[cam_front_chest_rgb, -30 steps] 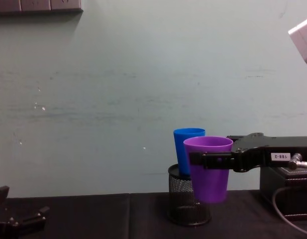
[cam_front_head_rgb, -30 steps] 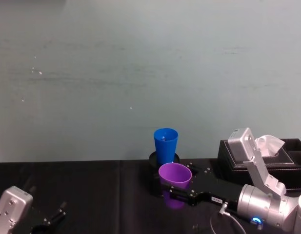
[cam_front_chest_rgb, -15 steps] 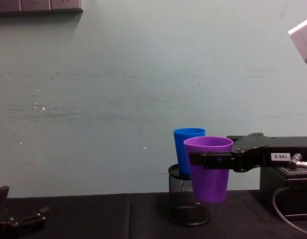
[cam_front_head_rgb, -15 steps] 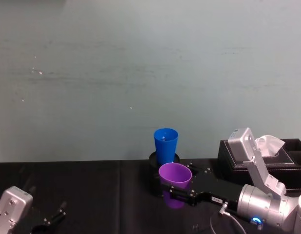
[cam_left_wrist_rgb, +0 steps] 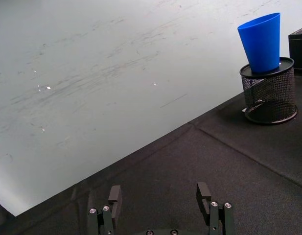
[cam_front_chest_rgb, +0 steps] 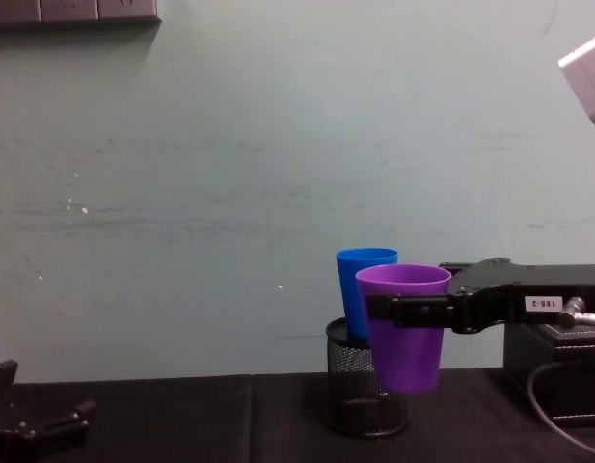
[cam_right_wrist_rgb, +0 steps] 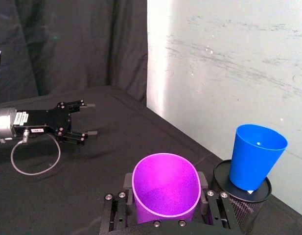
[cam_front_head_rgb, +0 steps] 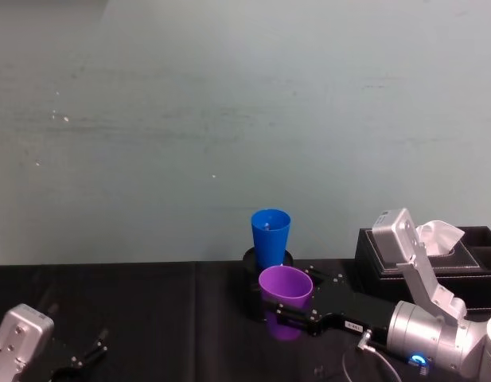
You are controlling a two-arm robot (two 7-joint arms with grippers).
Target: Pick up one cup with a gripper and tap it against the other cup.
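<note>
Mesh holder (cam_front_chest_rgb: 349,388) beneath blue cup (cam_front_chest_rgb: 351,289)

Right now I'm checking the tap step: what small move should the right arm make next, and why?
Probably ease the right gripper forward until the purple cup touches the blue cup. It grips the purple cup upright, a gap short of the blue cup, which stands on the mesh holder. The left gripper is parked open, low left.

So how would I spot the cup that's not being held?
Look where the black table meets the pale wall: a black mesh holder stands there. The blue cup sits on it, unlike the purple cup, which the right hand holds up.
</note>
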